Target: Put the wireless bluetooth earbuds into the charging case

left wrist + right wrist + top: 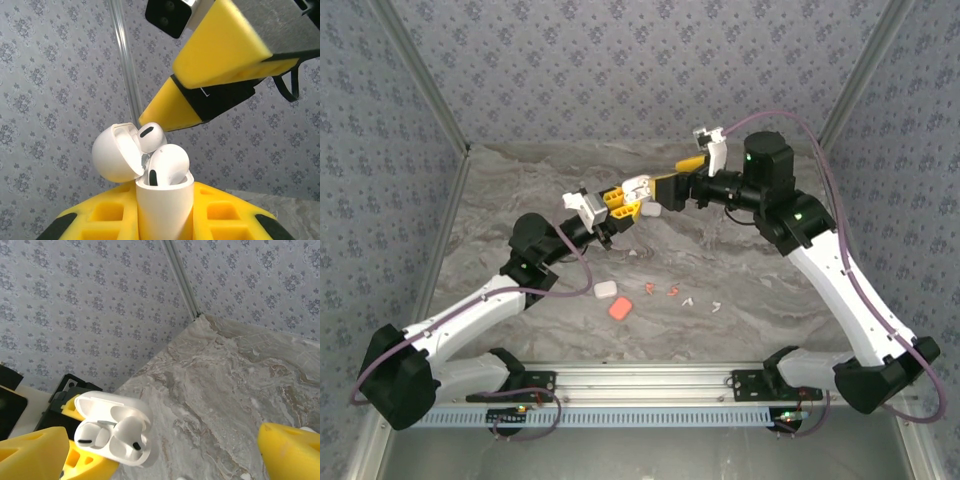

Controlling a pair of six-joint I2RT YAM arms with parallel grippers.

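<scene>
- My left tool point(615, 205) is clamped on the open white charging case point(162, 205), which it holds above the tabletop point(770, 300), toward the far edge.
- One white earbud point(167, 167) stands in the case body with its head poking out. A second earbud point(151, 136) sits behind it, by the lid.
- My right tool point(665, 180) hovers just beside the case, fingers wide apart and gripping nothing.
- Loose earbuds point(687, 299), white and orange-red, lie scattered near the tabletop's middle, close to a spare white case point(604, 290) and an orange-red case point(620, 308).
</scene>
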